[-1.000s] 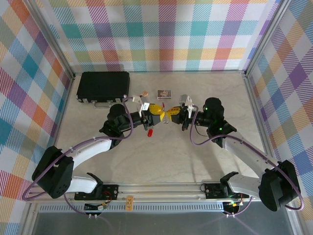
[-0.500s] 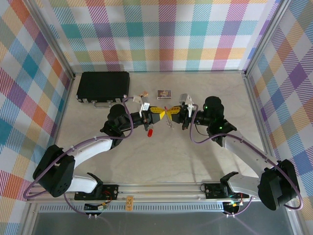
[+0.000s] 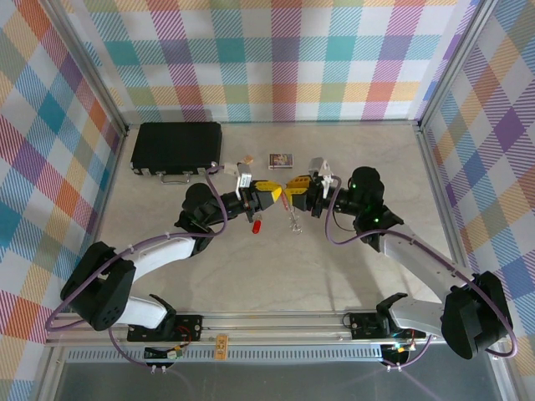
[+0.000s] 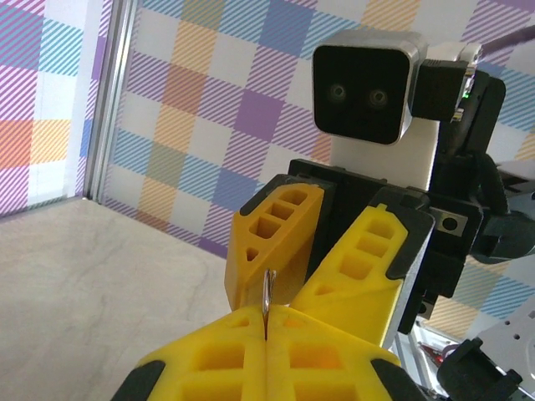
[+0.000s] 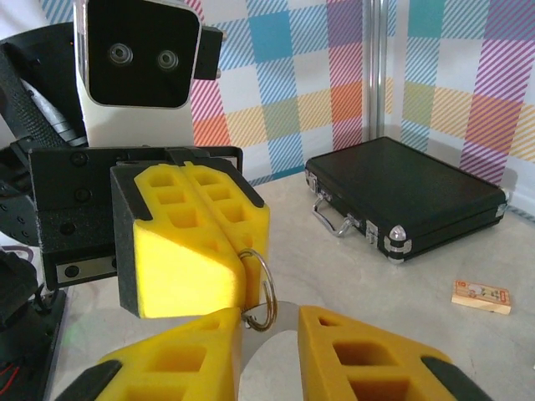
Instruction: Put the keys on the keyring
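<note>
The thin grey keyring point(image 5: 272, 288) stands upright, pinched at its edge by my left gripper point(image 5: 247, 266), which is shut on it. From the left wrist, the keyring point(image 4: 267, 302) shows edge-on between the fingertips of my left gripper point(image 4: 267, 324). My right gripper point(image 5: 272, 330) faces it, fingers slightly apart, with a flat grey metal key point(image 5: 281, 315) across the gap and touching the ring's bottom. From above, my left gripper point(image 3: 277, 195) and right gripper point(image 3: 292, 185) meet at mid-table. The metal key point(image 3: 293, 215) hangs below them. A red-headed key point(image 3: 257, 225) lies on the table.
A black case point(image 3: 177, 147) lies at the back left, also seen as the black case point(image 5: 410, 200). A small printed card point(image 3: 281, 159) and a tan block point(image 3: 248, 159) sit behind the grippers. Metal frame posts and checked walls enclose the table point(image 3: 267, 276).
My right gripper has drawn back a little to the right and away, so the two fingertip pairs no longer press together. The metal key now shows hanging below them. The red key has not moved.
</note>
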Robot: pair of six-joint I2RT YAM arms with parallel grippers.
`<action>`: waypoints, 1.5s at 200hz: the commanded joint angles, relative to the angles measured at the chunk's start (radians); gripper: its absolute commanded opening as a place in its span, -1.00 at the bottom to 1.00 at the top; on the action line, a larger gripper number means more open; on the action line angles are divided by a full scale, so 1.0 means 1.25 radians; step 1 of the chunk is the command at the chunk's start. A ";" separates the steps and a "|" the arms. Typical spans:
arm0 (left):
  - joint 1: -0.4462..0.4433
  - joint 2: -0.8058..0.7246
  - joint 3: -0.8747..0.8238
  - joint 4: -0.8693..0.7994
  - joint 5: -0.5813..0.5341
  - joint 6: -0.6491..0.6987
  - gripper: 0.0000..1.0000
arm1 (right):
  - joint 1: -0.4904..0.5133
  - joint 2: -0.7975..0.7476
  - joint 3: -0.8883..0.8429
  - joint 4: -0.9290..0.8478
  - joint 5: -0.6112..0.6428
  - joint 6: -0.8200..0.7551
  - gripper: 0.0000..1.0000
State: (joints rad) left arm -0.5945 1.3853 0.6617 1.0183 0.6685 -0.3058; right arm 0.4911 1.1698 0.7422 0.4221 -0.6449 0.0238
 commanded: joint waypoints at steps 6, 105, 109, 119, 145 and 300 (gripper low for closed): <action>-0.004 0.009 -0.017 0.122 -0.007 -0.044 -1.00 | -0.019 -0.017 -0.013 0.079 -0.031 0.073 -0.52; 0.011 0.059 0.000 0.254 -0.001 -0.118 -1.00 | -0.084 0.032 0.014 0.228 -0.157 0.266 -0.42; 0.011 0.059 0.002 0.255 -0.001 -0.119 -1.00 | -0.084 0.035 0.014 0.239 -0.158 0.274 -0.42; 0.011 0.060 0.005 0.255 -0.005 -0.121 -1.00 | -0.084 0.043 0.016 0.263 -0.166 0.291 -0.42; 0.011 0.063 0.019 0.257 0.003 -0.137 -1.00 | -0.084 0.068 0.027 0.313 -0.181 0.335 -0.42; 0.009 0.079 0.050 0.257 0.013 -0.167 -1.00 | -0.064 0.154 0.061 0.408 -0.230 0.403 -0.51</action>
State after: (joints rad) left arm -0.5865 1.4803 0.6876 1.2793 0.6651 -0.5037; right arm 0.4007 1.3563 0.7815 0.8818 -0.9112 0.5159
